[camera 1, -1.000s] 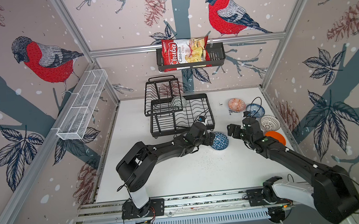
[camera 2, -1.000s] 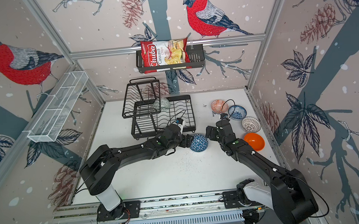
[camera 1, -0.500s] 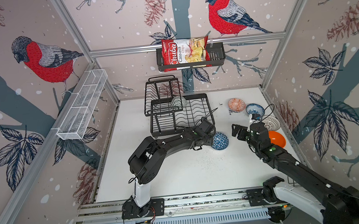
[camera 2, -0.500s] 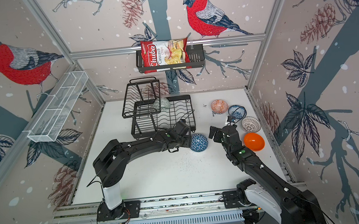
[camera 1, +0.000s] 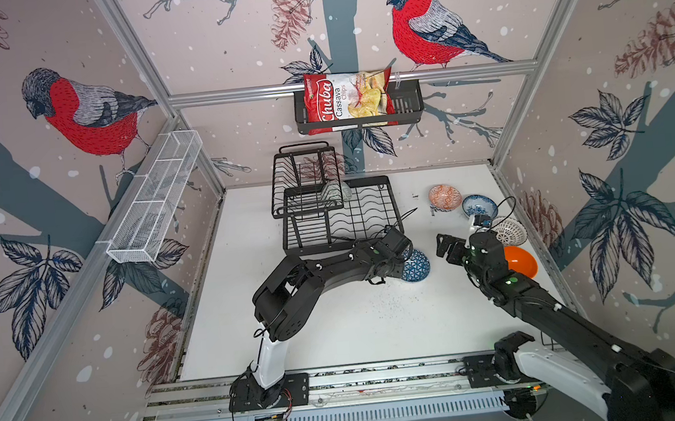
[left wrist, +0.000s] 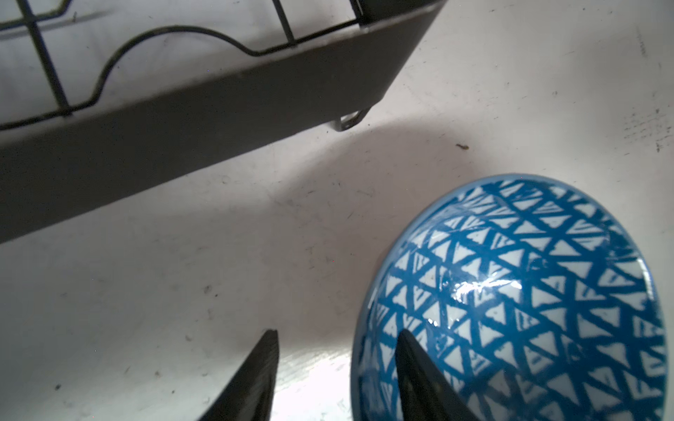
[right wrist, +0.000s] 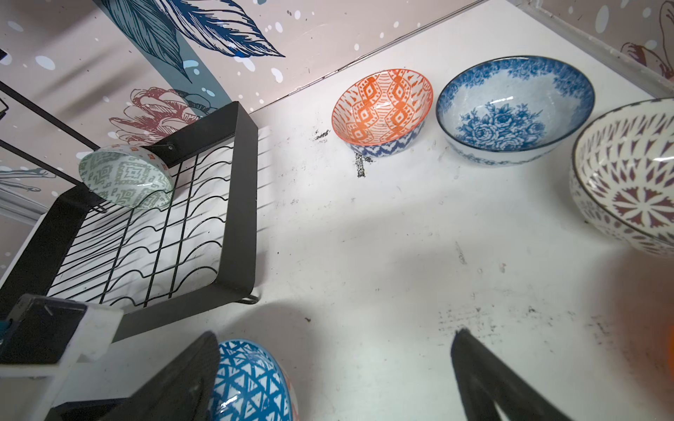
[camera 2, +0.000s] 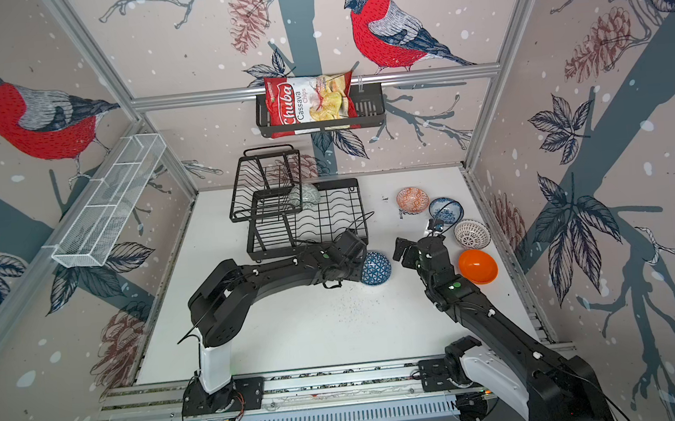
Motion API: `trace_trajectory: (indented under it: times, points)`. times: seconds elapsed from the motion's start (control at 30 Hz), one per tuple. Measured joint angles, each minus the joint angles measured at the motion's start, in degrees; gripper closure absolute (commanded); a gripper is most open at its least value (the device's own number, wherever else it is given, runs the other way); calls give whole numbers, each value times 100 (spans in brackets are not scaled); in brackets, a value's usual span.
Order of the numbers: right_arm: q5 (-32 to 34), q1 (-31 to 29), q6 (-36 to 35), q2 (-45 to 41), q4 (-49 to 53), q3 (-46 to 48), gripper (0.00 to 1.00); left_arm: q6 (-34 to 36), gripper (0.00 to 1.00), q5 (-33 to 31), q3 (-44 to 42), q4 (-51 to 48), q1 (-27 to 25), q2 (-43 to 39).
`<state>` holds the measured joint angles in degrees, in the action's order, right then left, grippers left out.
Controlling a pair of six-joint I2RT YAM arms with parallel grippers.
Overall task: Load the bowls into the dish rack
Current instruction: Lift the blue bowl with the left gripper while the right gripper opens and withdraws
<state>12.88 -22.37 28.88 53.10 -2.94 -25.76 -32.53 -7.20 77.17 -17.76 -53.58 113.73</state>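
dish rack: left-centre on the bench, grey-green bowl already in the lower tray, far side
left gripper: narrow, straddling the rim of the dark blue bowl, one finger inside, one outside with a gap, so not pinched yet
dark blue bowl: on the bench, just right of the rack's near corner
right gripper: wide, empty, just right of that bowl
waiting far right: salmon-orange bowl, floral bowl, lattice bowl, plain orange bowl
risk: glossy rim, thin pinch, imo it could slip or swing on the lift and clip the rack's rim
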Motion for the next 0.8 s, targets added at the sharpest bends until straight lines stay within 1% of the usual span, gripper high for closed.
trace_trajectory:
  times: [0.03,0.13,0.17,0.3,0.4,0.47,0.5,0.8]
  points:
    - [11,0,0,-2,-2,7,1,2,65,-2,-9,2,-2,0]
    - [20,0,2,-11,0,26,1,0,67,-7,-87,50,-2,-7]
    - [28,0,2,-13,0,28,1,0,70,-7,-109,48,-2,-9]
    - [33,0,2,-17,0,33,1,0,83,-7,-164,90,-2,-37]
    - [35,0,4,-24,0,35,1,-2,90,15,-199,234,-2,-81]
    - [37,0,9,-24,0,39,0,-9,98,61,-214,330,-7,-122]
    - [37,0,17,-24,0,39,1,-13,100,74,-223,367,-13,-133]
    - [125,0,114,-50,2,50,0,59,100,37,-365,546,-13,-225]
